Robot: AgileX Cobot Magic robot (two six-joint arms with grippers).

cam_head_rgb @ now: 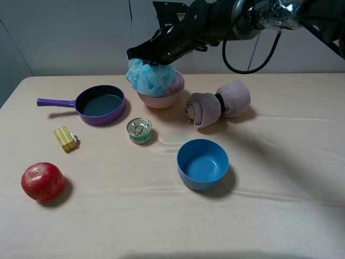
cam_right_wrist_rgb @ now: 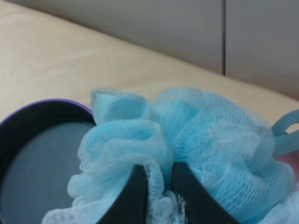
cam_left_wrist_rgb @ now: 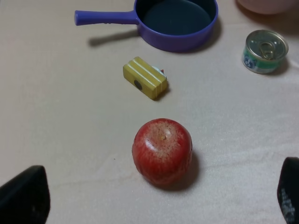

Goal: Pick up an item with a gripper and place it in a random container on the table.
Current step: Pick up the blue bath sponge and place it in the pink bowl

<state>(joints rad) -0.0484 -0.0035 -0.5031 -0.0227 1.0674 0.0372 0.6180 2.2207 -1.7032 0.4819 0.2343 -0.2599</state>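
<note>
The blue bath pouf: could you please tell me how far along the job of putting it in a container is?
Done: the pouf has been grasped and is pinched in the right gripper. In hand: it is over the pink bowl, bulging past the rim; whether it already rests inside is unclear. Left: open the jaws and draw the arm away.
</note>
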